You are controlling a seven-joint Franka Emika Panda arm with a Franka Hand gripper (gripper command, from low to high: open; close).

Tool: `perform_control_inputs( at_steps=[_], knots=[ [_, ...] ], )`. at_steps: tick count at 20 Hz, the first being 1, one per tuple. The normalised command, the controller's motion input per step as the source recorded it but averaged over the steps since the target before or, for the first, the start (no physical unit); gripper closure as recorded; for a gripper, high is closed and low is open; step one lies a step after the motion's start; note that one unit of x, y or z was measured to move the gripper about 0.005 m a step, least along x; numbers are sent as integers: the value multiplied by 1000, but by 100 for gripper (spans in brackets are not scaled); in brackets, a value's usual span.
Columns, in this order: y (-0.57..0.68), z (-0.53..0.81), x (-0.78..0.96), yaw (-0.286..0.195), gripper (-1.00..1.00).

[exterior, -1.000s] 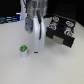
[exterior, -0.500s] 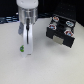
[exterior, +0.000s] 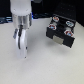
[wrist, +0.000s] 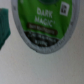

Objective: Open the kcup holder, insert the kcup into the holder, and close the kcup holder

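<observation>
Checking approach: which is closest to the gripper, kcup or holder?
The kcup, its green lid filling the wrist view; the black kcup holder sits apart at the exterior view's right.

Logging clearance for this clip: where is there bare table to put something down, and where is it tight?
Bare table lies along the near edge and between the gripper and the black pod holder. It is tight under the gripper, where the wrist view shows the green-topped pod close below, and around the holder at the exterior view's right.
</observation>
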Motion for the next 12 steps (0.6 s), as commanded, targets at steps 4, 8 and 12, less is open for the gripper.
perform_control_inputs(
  at_steps=[4, 8, 12],
  knots=[
    [-90, -199, 152, -243, -100],
    [-32, -222, 66, -178, -100],
    [-3, -41, 8, -118, 100]
  ],
)
